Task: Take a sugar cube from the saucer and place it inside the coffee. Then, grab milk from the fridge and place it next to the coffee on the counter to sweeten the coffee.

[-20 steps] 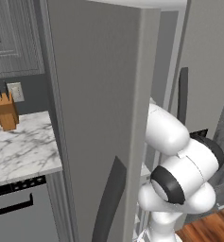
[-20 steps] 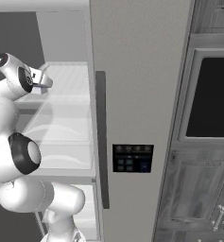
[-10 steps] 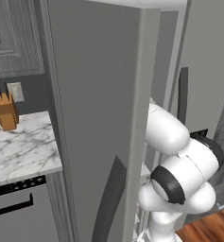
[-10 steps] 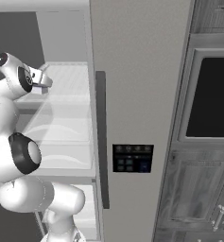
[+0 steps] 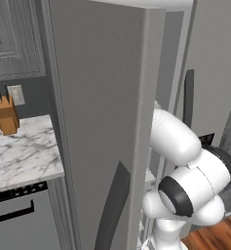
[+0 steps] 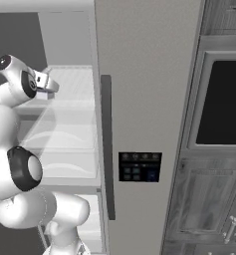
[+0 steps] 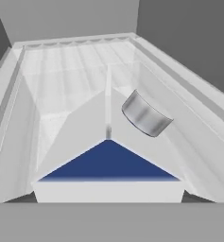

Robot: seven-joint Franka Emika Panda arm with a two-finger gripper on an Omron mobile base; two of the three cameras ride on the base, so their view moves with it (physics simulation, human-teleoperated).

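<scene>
Sitting right under the hand camera, the milk [image 7: 108, 142] fills the near part of that view, its white gabled top and a dark blue triangular face toward the lens, a silvery round cap on its right slope; it stands on a white shelf [image 7: 61, 75] inside the fridge [image 6: 144, 99], whose grey back and side walls rise around it. From the right base view the end effector [image 6: 49, 84] reaches in over the upper shelf, just left of the door edge with its long dark handle [image 6: 106, 147]; the carton itself is too hidden there to make out, and whether the fingers are apart or closed on it I cannot tell. From the left base view the open grey door [image 5: 102, 107] stands between the arm and the marble surface [image 5: 19, 154]; a wooden knife block [image 5: 5, 114] stands near the wall on it, well apart from the fridge; the white arm bends up behind the door.
</scene>
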